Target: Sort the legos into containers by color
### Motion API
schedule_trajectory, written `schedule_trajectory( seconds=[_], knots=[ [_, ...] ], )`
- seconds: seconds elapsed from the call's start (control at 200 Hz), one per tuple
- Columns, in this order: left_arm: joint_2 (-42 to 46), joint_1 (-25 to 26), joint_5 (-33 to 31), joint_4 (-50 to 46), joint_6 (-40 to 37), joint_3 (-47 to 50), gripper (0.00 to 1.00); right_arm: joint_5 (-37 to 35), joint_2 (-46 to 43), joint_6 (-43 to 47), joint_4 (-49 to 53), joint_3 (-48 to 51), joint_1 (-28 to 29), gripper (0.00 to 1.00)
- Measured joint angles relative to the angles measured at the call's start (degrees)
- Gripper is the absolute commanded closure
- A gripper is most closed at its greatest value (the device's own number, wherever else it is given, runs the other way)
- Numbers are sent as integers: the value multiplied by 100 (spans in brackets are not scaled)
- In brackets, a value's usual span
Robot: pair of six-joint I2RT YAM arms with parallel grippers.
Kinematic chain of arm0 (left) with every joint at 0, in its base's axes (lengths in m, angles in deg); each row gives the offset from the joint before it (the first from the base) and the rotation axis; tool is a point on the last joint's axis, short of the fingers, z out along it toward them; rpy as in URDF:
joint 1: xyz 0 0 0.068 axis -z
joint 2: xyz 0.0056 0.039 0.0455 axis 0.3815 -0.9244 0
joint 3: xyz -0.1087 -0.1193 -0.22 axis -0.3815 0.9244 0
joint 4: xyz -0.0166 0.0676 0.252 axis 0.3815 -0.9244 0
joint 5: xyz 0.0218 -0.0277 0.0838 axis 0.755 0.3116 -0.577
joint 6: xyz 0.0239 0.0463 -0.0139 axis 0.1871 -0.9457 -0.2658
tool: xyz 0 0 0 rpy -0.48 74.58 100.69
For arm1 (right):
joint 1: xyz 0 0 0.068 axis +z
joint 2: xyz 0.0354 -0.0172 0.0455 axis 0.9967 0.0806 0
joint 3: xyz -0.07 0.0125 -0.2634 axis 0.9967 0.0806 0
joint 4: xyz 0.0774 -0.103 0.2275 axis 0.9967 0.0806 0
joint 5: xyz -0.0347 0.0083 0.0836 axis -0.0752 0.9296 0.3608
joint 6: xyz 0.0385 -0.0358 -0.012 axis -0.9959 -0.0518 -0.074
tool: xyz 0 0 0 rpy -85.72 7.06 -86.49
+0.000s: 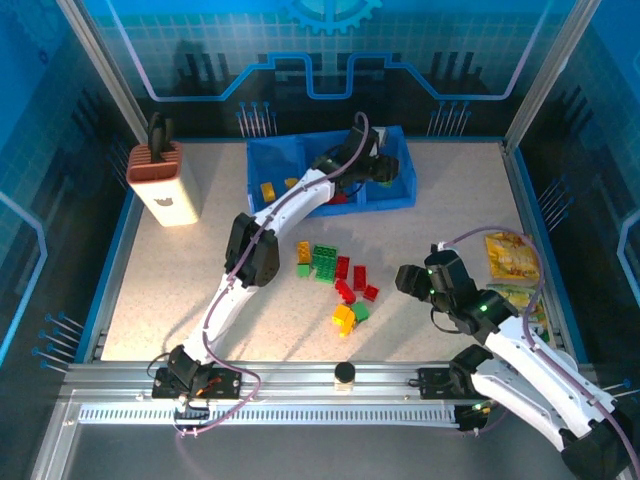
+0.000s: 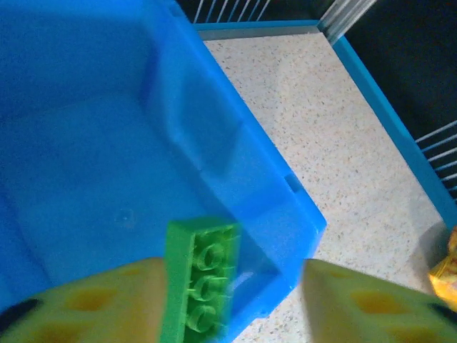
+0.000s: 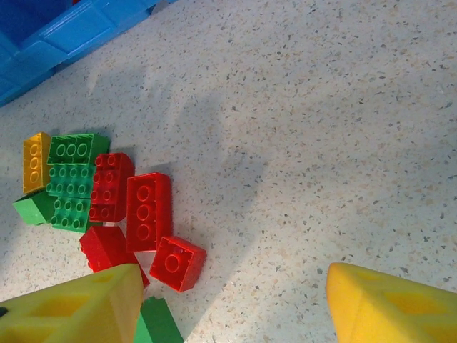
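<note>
My left gripper point(image 1: 375, 168) hangs over the right compartment of the blue bin point(image 1: 300, 143), the containers. Its jaws point(image 2: 234, 275) stand open, and a green lego point(image 2: 200, 279) lies against the left finger, clear of the right one, above the compartment floor point(image 2: 93, 179). Loose red, green and yellow legos point(image 1: 335, 275) lie mid-table. My right gripper point(image 1: 412, 280) is open just to the right of them, low over the table, nothing between its fingers point(image 3: 232, 286). Several red, green and yellow bricks lie to its left.
A white and brown box with a black handle point(image 1: 165, 180) stands at the back left. Yellow snack packets point(image 1: 512, 255) lie at the right edge. Yellow bricks point(image 1: 268, 190) sit in the bin's left compartment. A black knob point(image 1: 345, 373) sits on the front rail.
</note>
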Motion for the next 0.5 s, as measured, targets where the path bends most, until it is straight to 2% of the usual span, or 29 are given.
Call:
schedule_trajectory(
  seconds=[0.045,0.18,0.28,0.5],
  knots=[
    [0,-17,35,0,-13,-4,19,11,4,0,0,20,0,30],
    [136,-28,17,107,-107,275,10,39,63,-2,-46,42,0,30],
    [356,-22,-221,98,-98,673,10,79,142,-4,-107,42,0,30],
    [522,-24,-960,-107,-42,828,12,140,153,-44,-177,52,0,31]
  ],
)
